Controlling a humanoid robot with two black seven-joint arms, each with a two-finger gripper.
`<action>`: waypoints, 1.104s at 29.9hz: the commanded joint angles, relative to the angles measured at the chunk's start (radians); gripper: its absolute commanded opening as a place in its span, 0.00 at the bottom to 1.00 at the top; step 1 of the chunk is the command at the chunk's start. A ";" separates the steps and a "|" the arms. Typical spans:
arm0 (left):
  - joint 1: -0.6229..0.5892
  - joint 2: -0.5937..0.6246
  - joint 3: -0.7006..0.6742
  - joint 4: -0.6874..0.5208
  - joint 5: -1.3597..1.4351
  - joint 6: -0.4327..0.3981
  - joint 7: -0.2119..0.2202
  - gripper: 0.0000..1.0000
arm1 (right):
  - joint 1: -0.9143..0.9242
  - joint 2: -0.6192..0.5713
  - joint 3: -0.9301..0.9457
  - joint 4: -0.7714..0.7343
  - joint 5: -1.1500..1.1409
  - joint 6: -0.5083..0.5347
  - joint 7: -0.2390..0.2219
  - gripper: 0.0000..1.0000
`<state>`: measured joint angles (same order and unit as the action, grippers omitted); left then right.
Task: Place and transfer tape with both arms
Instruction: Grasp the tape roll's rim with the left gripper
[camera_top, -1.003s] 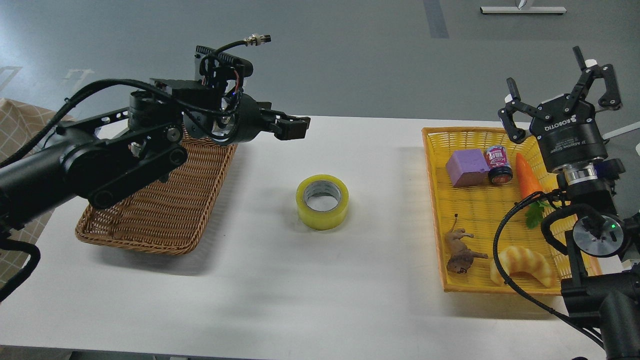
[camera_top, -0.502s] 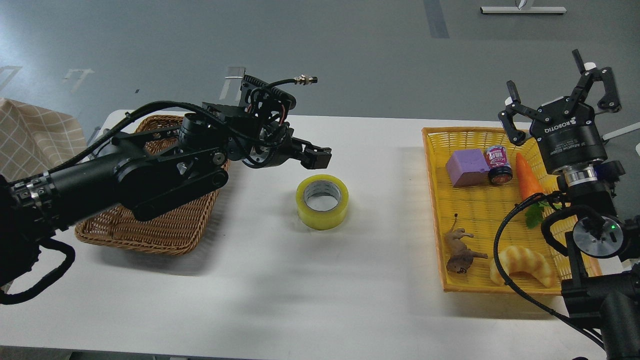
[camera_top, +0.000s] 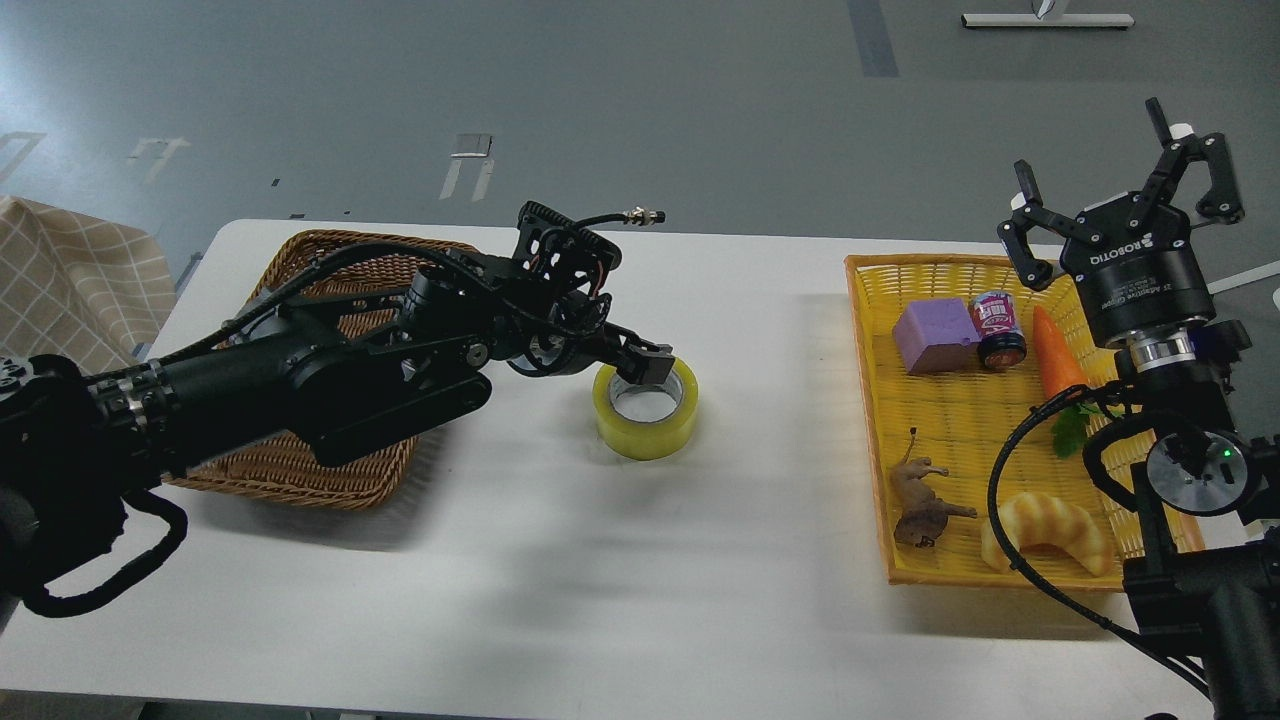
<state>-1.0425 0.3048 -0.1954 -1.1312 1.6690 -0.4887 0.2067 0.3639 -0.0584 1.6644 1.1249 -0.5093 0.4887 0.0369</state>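
While our left gripper (camera_top: 652, 366) reaches in from the left, its tip sits at the upper rim of the tape (camera_top: 646, 404), over the edge of the grey-white core; we cannot tell how far its jaws stand apart, as the tip shows only as one dark block. Lying flat with its hole upward, the tape rests on the white worktop (camera_top: 560, 560), between the brown wicker basket (camera_top: 330, 460) on the left and the yellow plastic basket (camera_top: 870, 420) on the right, apart from both. Our left arm crosses over the wicker basket.

Our right gripper (camera_top: 1122, 203) hangs above the far right corner of the yellow basket, fingers pointing up and away, jaws spread wide with nothing between them. Its body reads "ROBOTIQ" in white letters; the smaller print below is too fine to read.

Inside the yellow basket lie a purple block (camera_top: 936, 337), a small can (camera_top: 997, 330) with a red and white label we cannot read, a toy carrot (camera_top: 1058, 370), a brown animal figure (camera_top: 923, 500) and a croissant toy (camera_top: 1048, 532).
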 joint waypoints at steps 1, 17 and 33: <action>0.004 -0.006 0.001 0.013 0.000 0.000 0.000 0.98 | 0.000 0.000 0.000 -0.008 0.000 0.000 0.000 1.00; 0.050 -0.036 0.004 0.062 0.001 0.000 0.002 0.98 | -0.002 -0.001 0.000 -0.013 0.000 0.000 0.000 1.00; 0.082 -0.056 0.005 0.111 0.003 0.000 -0.015 0.94 | -0.006 -0.001 0.000 -0.014 0.000 0.000 0.000 1.00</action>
<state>-0.9628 0.2495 -0.1913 -1.0223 1.6719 -0.4886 0.2006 0.3588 -0.0600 1.6644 1.1112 -0.5093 0.4887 0.0368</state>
